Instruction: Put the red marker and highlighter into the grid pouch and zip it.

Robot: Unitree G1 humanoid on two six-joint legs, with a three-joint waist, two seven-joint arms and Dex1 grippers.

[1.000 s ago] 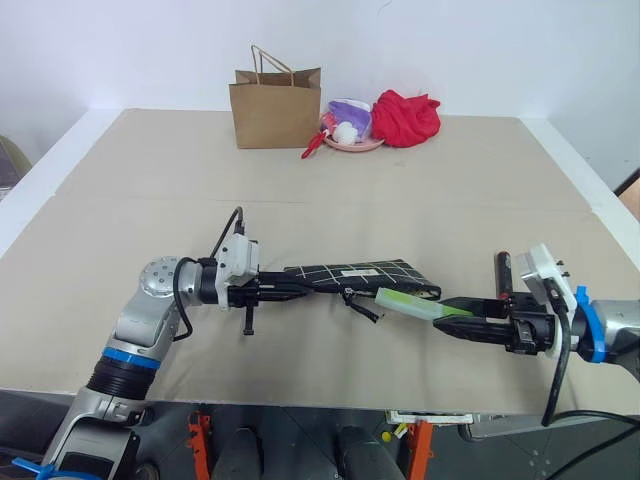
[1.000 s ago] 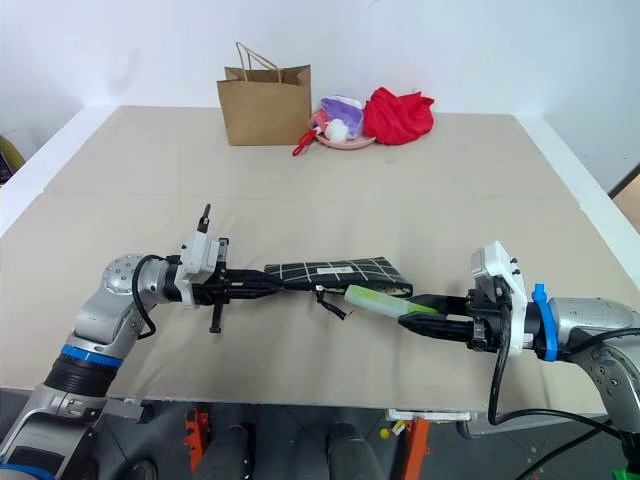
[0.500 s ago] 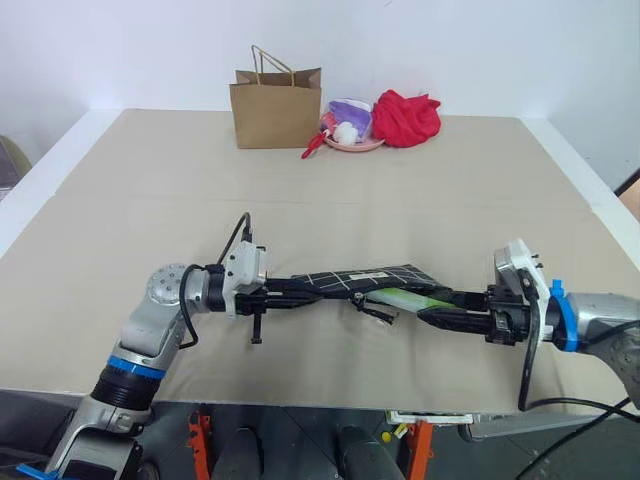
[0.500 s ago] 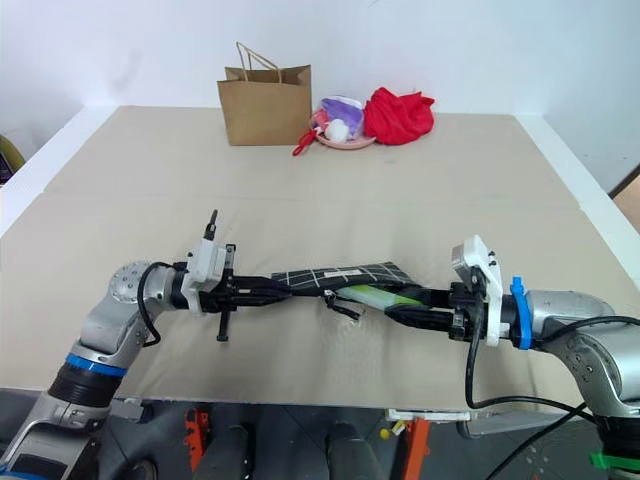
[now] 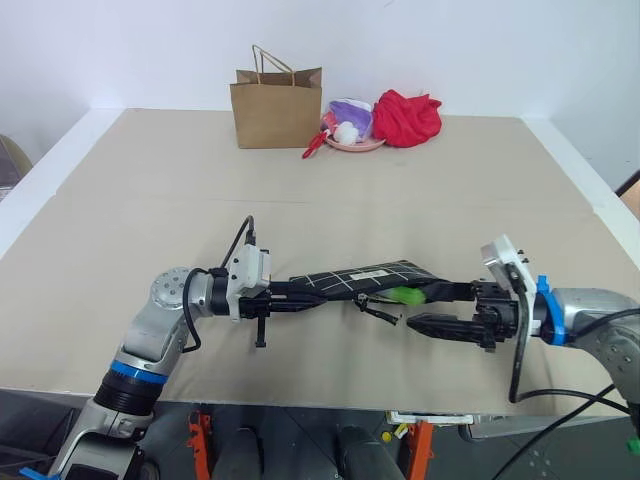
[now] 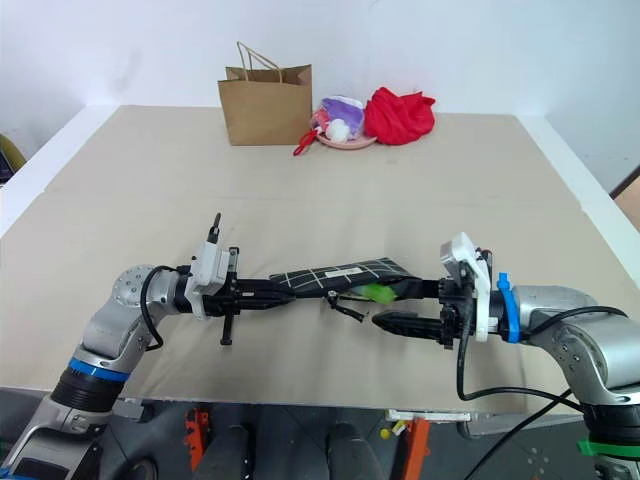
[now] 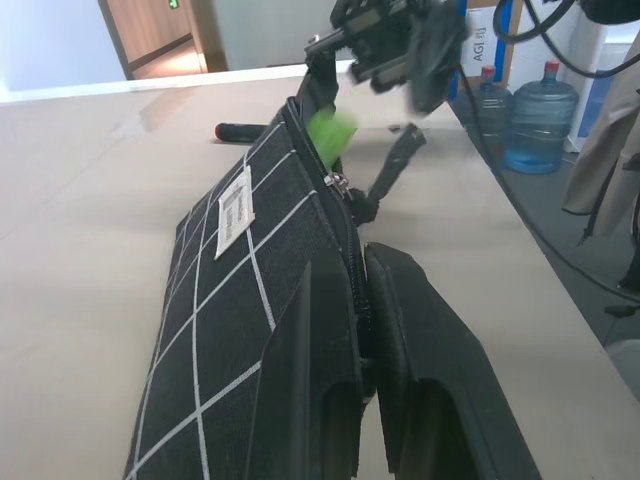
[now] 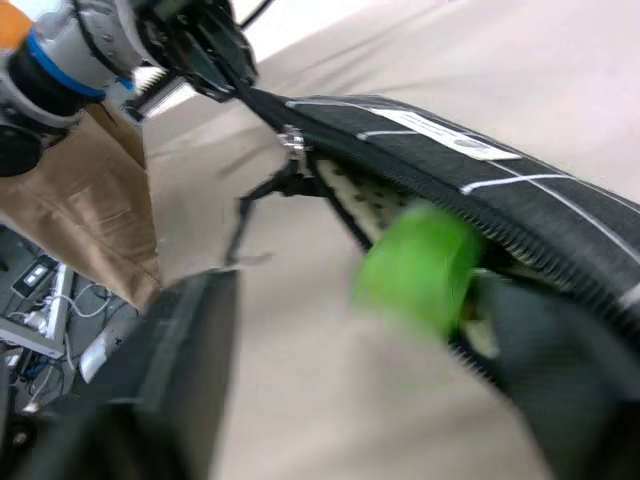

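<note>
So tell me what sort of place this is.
Probably a robot test lab or workshop, not a home. A wide beige worktable stands against a plain white wall. The left wrist view shows large water-cooler bottles on the floor and a wooden door behind.

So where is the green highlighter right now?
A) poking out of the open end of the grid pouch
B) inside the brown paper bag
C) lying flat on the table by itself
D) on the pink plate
A: the highlighter sticks out of the grid pouch's open zipper end, only its green end showing.
</note>
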